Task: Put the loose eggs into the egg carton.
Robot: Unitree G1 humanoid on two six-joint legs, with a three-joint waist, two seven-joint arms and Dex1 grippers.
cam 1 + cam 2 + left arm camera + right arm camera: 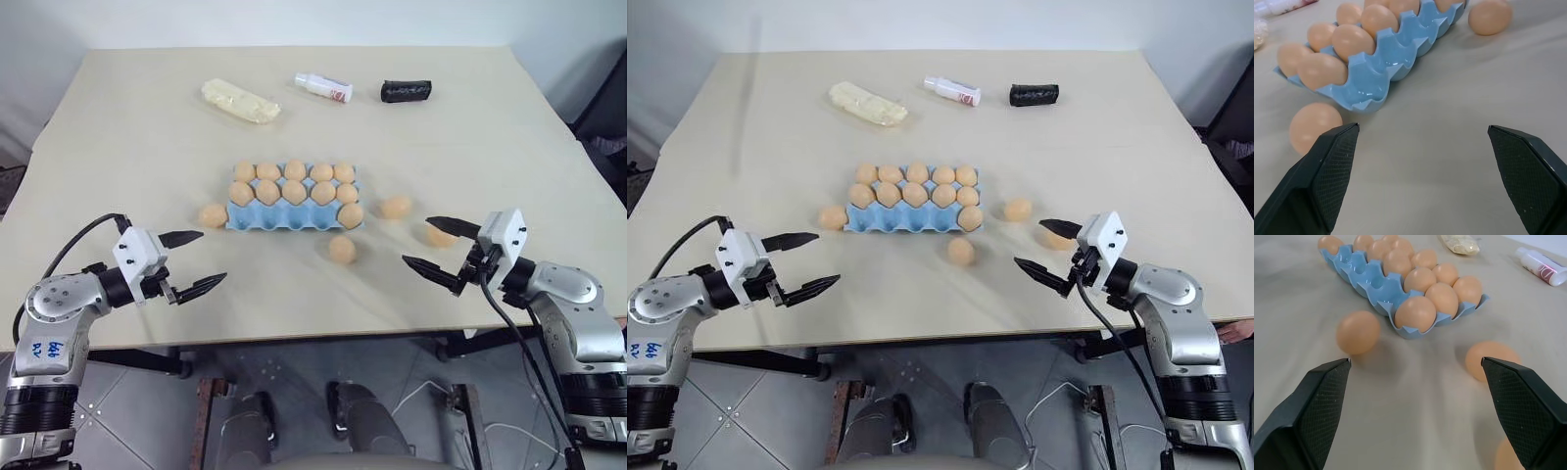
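- The egg carton [294, 201] sits mid-tabletop [490, 127], its far two rows full and the right-hand cup of the near row filled; the other four near-row cups look empty.
- Four loose eggs lie around it: one [213, 215] touching or just beside the carton's left end, one [342, 249] near its near right corner, one [396, 207] to the right of the carton, and one [440, 235] further right, partly behind the right end effector.
- Both end effectors hang above the near edge of the tabletop with jaws spread wide and nothing between them: the left end effector [193, 262] points toward the left egg, the right end effector [441, 248] toward the right-hand eggs.
- Judged from this, the task is mid-way: a pick is about to begin, none under way.
- The next move calls for one arm to reach forward and down over its nearest egg, straddle it with the fingers, then close gently; a smooth oval egg may roll away if nudged off-centre.
- The right arm has three eggs in reach, the left arm one.
- Hard to tell: whether the left egg touches the carton wall, and how much of the far-right egg lies under the right finger [453, 226].
- In the right wrist view that egg [1506, 456] is cut off at the frame's edge.
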